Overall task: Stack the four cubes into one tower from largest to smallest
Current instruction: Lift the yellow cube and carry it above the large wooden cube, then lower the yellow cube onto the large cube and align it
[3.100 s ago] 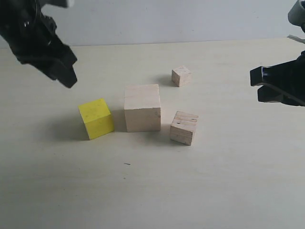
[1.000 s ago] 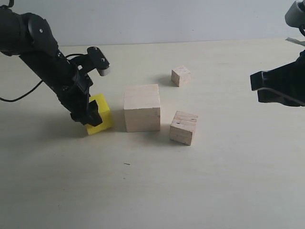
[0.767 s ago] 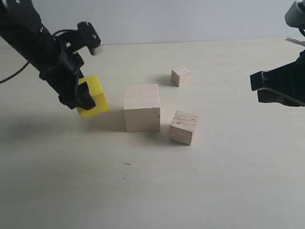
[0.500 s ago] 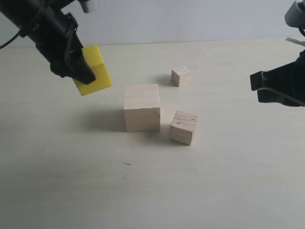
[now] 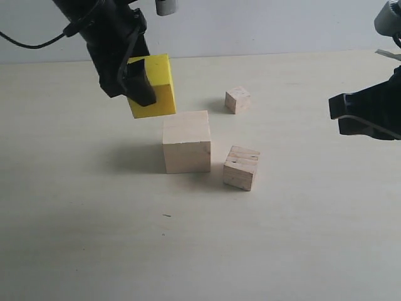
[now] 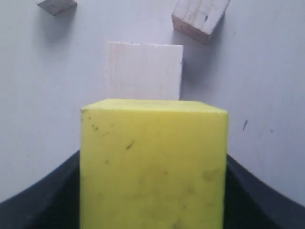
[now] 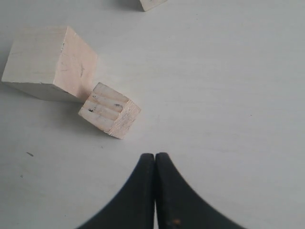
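No tier stacked yet. Left gripper (image 5: 139, 84) clamps yellow cube (image 5: 156, 94) in air, near top-left edge of largest pale cube (image 5: 187, 141), not yet squarely over it. Grooved cube (image 5: 241, 167) and smallest cube (image 5: 238, 100) wait on table (image 5: 282, 238). Right gripper (image 7: 155, 164) pinched closed, empty. Change: half a second back, yellow cube hung further left; before that, on table.
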